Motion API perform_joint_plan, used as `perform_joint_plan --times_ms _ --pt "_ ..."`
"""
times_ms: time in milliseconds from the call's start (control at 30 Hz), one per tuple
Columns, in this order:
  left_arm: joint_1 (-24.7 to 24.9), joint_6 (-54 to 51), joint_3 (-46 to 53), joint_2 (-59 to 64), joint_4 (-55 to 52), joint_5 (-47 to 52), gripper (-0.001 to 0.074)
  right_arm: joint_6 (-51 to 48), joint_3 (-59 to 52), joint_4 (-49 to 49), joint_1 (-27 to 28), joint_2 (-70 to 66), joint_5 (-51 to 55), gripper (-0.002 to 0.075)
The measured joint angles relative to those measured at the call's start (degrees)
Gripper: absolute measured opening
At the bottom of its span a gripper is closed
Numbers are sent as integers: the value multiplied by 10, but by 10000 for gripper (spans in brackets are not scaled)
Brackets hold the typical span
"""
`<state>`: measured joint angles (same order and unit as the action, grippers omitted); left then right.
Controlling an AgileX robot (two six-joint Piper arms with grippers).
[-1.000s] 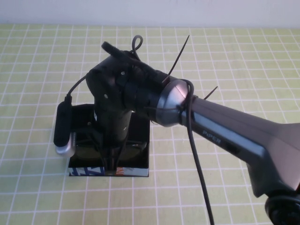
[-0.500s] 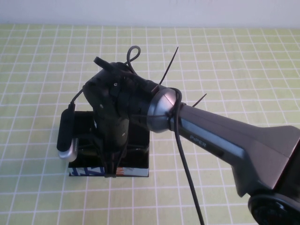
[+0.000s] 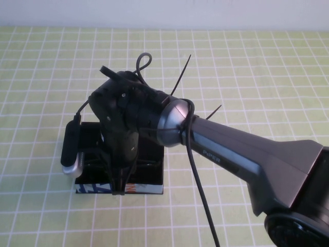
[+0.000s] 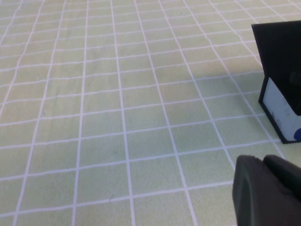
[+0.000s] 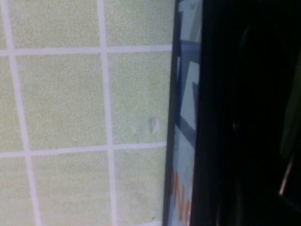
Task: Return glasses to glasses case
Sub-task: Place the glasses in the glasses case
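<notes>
The black glasses case (image 3: 95,189) lies open at the lower left of the high view, its pale front edge printed in blue and orange. My right gripper (image 3: 121,191) points straight down into it at the front edge, with the jaws drawn together. The black glasses (image 3: 93,156) lie inside the case under the gripper and are mostly hidden by the wrist. The right wrist view shows the case's printed front edge (image 5: 186,117) beside a dark interior. My left gripper (image 4: 264,161) is shut and empty, low over the mat, with the case (image 4: 281,61) off to its side.
A yellow-green mat with a white grid (image 3: 247,67) covers the table. The right arm (image 3: 241,159) and its cable (image 3: 198,180) cross the lower right of the high view. A white wall runs along the far edge.
The right arm's elbow and wrist have shifted a little left and down. The gripper tip has stayed at the case's front edge, and the case has not moved.
</notes>
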<state>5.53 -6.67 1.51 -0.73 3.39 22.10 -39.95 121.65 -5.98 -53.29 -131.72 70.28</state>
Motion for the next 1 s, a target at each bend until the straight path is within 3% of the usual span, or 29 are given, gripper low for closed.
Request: perform_joint_plan --times_ms 600,867,1000 --pt "0 0 0 0 0 0 -2 1 1 0 0 -11 0 71" --pt "0 0 0 0 0 0 -2 1 1 0 1 -11 0 240" --pt "0 0 0 0 0 0 -2 1 1 0 3 -10 0 265"
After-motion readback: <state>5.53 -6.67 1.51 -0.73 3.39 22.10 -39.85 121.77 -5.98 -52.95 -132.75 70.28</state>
